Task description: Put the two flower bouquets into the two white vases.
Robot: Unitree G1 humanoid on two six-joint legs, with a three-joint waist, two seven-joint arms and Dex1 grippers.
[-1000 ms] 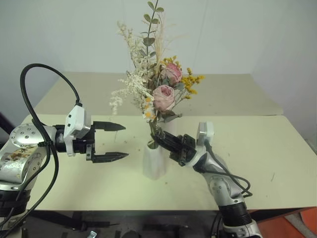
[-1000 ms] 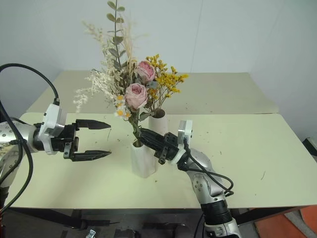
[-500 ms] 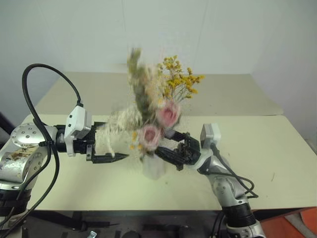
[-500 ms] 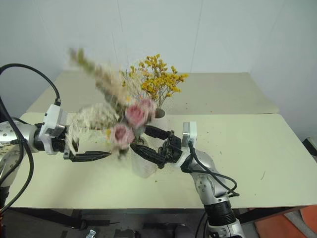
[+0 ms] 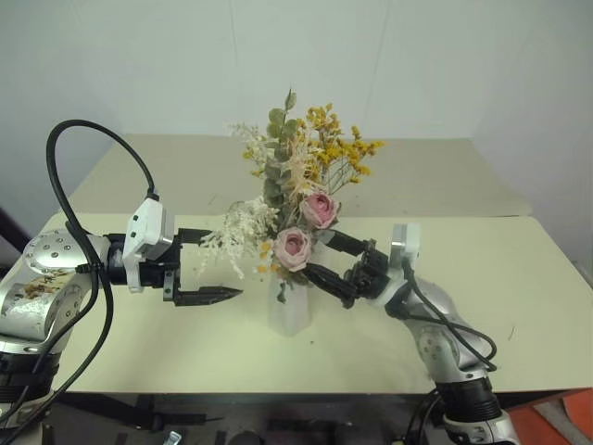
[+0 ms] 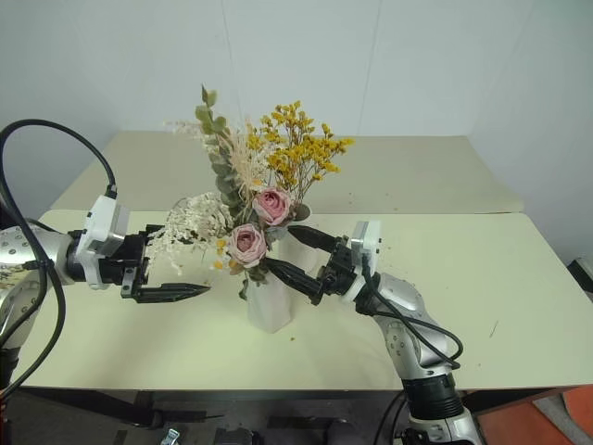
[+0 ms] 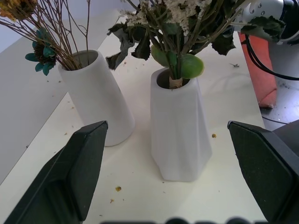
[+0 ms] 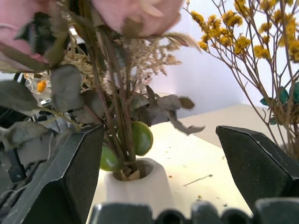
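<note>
The mixed bouquet of pink roses, white sprigs and green leaves stands in the near white vase, its stems down in the vase mouth. The yellow bouquet stands in the far white vase just behind. My right gripper is open, just right of the near vase, its fingers apart from the stems. My left gripper is open left of the vase, white sprigs hanging over its upper finger.
Both vases stand mid-table on the cream table, with small flower crumbs around them. A second table abuts behind, in front of a white wall. An orange object sits on the floor at the right.
My right gripper has opened and let go of the mixed bouquet, which dropped deeper into the near vase and now sits lower. The right hand drew back a little to the right. The left gripper stayed put.
</note>
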